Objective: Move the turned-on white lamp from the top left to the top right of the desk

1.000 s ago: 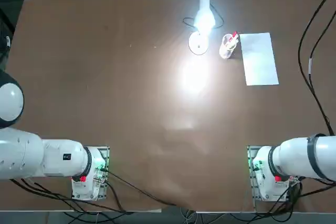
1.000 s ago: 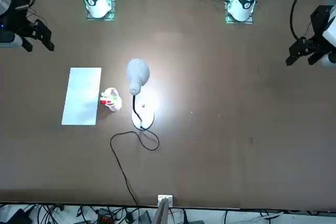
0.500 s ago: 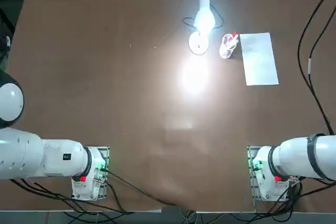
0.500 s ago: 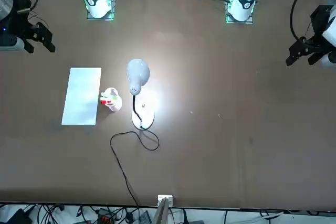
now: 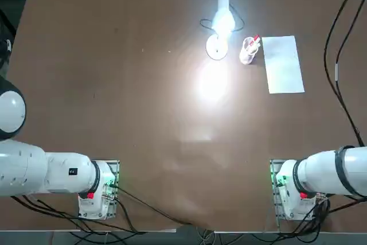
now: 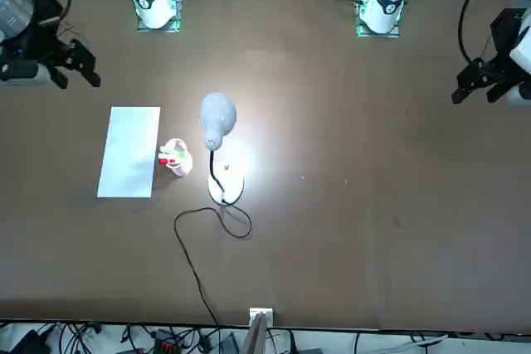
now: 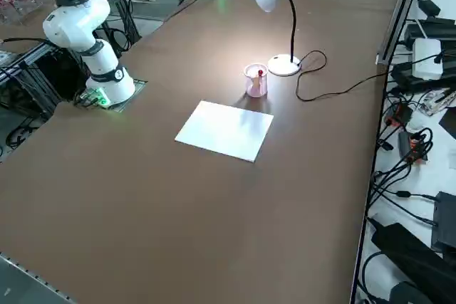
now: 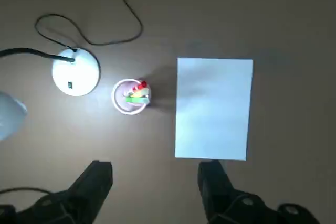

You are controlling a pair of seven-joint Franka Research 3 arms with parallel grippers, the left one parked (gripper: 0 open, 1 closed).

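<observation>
Going left to right in the front view, we see our right gripper (image 6: 70, 66) first, hovering high above the counter's (image 6: 348, 205) left edge, well apart from everything on it. In the wrist view its two fingers (image 8: 97, 179) stand apart with nothing between them, so the jaws are open, looking straight down on the objects below.

Next on the counter lies a white sheet of paper (image 6: 130, 152), flat, with its long side running away from the arm bases. Just beside it stands a small clear cup of pens (image 6: 176, 157), upright, with red and green items inside. Close to the cup, apart from it, stands the lamp (image 6: 217, 134): its round base (image 8: 75, 72) rests on the counter near the far edge around mid-width, its neck curves up, and its lit head casts a bright patch on the brown surface. Its thin black cord (image 6: 207, 238) loops beside the base and trails off the far edge.

Cables (image 7: 399, 140) and equipment crowd the floor beyond the counter.
</observation>
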